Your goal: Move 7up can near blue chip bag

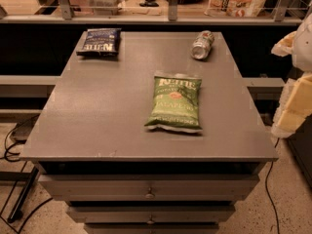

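The 7up can (202, 44) lies on its side at the far right of the grey table (97, 111), its silver end facing me. The blue chip bag (99, 41) lies flat at the far left corner, well apart from the can. My gripper (295, 101) shows as white and pale yellow parts at the right edge of the view, off the table's right side and holding nothing that I can see. It is to the right of the can and nearer to me.
A larger green jalapeno chip bag (175, 103) lies in the middle of the table, between me and the can. The table has drawers (150, 194) in front. A counter with rails (170, 13) runs behind it. Cables (14, 145) lie on the floor at left.
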You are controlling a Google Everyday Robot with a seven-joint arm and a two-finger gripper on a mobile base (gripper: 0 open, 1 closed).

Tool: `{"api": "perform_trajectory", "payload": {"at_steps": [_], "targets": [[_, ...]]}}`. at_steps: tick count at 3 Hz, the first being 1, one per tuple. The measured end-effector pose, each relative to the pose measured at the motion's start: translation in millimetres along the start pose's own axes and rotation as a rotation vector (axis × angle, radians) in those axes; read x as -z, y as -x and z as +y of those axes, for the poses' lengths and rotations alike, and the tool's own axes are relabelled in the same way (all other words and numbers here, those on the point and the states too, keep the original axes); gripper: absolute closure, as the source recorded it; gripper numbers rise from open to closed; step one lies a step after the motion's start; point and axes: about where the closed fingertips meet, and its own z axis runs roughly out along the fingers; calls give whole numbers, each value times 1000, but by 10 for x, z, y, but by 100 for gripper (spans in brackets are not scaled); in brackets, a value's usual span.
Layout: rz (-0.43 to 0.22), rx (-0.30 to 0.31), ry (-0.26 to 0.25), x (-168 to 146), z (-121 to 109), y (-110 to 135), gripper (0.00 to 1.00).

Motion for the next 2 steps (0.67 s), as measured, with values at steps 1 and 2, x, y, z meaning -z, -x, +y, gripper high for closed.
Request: {"api": "perform_trajectory", "payload": {"at_steps": [1,2], "targets": [[-16,-4,-13,15,-16,19,0],[-137,-53,-68,-2,-133,132,0]]}}
